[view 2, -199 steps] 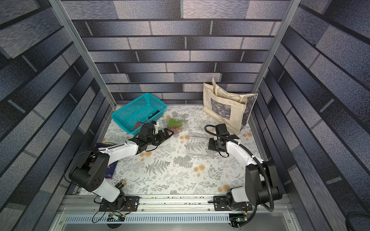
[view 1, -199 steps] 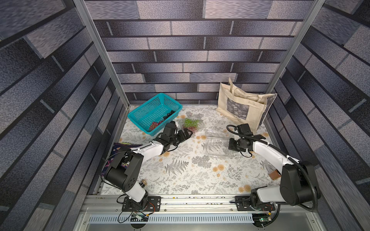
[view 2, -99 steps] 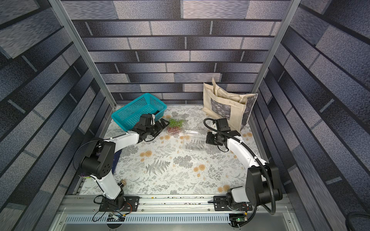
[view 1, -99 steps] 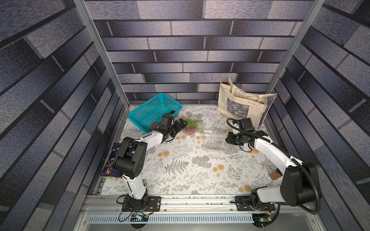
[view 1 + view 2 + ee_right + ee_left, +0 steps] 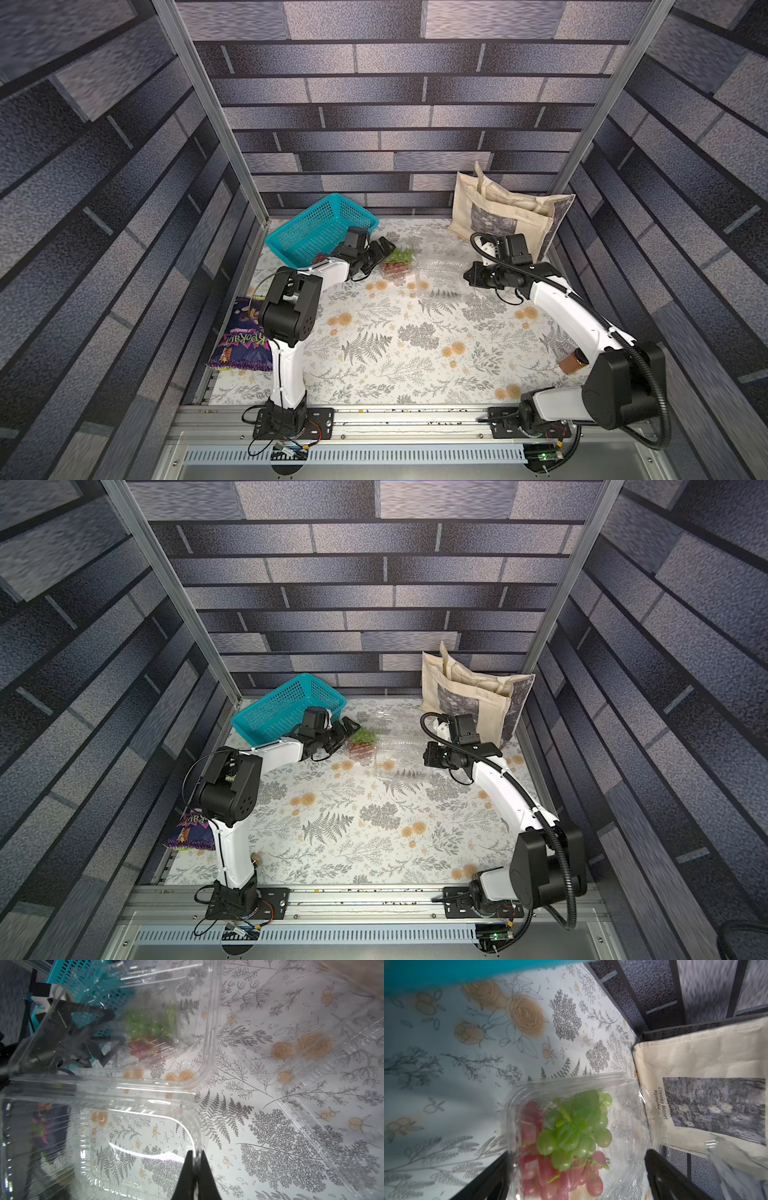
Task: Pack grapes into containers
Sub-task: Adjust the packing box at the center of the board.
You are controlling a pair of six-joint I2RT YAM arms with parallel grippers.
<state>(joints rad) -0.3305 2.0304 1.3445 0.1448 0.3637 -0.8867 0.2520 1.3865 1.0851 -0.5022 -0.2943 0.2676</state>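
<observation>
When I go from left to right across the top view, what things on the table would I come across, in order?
Snack bag → teal basket → packed grapes → empty container → tote bag.

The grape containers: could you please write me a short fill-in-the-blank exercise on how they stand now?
Besides red grapes, the filled container holds a ____ bunch.
The right gripper is ____ on the rim of the empty container.
The jaws of the left gripper stand ____.
Missing words: green; shut; open.
</observation>
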